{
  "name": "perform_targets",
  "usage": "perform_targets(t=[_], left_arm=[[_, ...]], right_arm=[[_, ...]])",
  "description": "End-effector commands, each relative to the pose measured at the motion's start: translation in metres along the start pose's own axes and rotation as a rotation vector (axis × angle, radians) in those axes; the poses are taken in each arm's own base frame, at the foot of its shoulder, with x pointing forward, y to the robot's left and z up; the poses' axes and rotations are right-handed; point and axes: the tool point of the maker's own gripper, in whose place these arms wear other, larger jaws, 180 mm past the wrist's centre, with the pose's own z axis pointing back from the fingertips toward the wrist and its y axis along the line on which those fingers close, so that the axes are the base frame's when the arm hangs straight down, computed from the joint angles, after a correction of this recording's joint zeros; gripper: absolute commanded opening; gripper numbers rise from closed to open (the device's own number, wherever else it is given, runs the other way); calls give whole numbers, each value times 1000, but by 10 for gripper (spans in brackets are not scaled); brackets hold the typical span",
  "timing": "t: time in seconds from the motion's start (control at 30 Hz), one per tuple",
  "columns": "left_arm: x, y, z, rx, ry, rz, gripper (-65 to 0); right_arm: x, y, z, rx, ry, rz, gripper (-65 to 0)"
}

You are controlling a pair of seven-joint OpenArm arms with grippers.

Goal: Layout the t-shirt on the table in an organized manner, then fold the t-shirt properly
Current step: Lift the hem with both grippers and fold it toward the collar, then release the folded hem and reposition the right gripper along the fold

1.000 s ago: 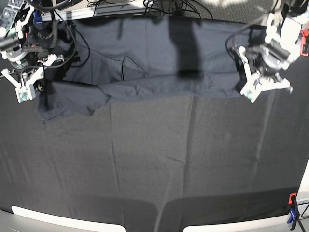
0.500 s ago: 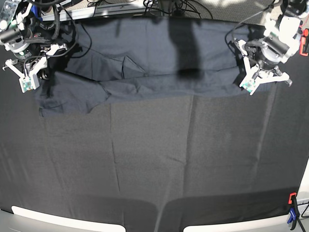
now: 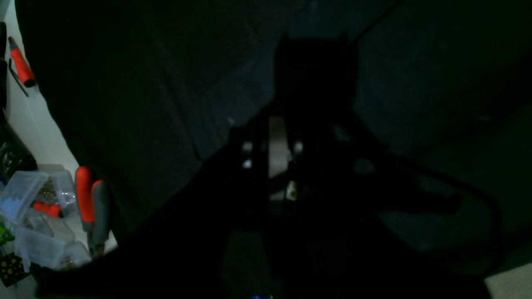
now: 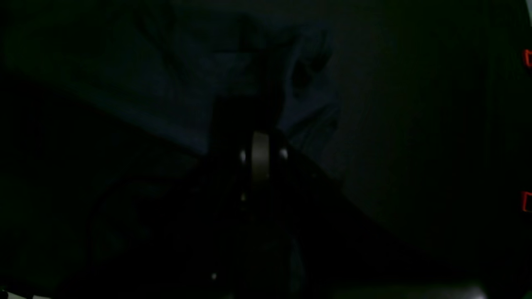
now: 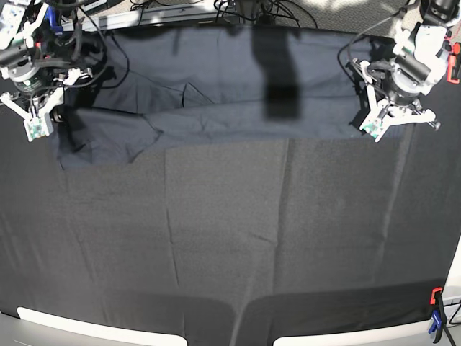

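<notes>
Both wrist views nearly black

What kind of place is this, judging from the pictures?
Probably a robotics lab or workshop bench. A table covered in black cloth has a clamp at its corner, cables run along the far edge, and clear plastic parts boxes with red-handled tools sit beside it.

one t-shirt (image 5: 216, 101), one table (image 5: 230, 245) (black-topped) — two claws
</notes>
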Motion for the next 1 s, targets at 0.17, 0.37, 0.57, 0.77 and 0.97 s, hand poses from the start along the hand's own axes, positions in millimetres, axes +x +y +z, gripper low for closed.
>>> perform_targets(t=[0.17,0.37,0.57,0.77,0.97], left_arm=[[-12,11,4,34,80,-4,-650],[-10,11,4,33,66,-4,-650],[-10,11,4,33,66,-3,-650],[-10,11,4,33,66,-3,-650],[-9,11,4,33,63,-3,-650]], right_arm=[[10,-8,4,-25,-35,10,-650],[9,-6,4,-16,-31,3,-650],[0,-1,4,13,23,-18,-431],[0,-1,4,12,22,-17,-297],[52,8,7,84,-246,-101,-299]])
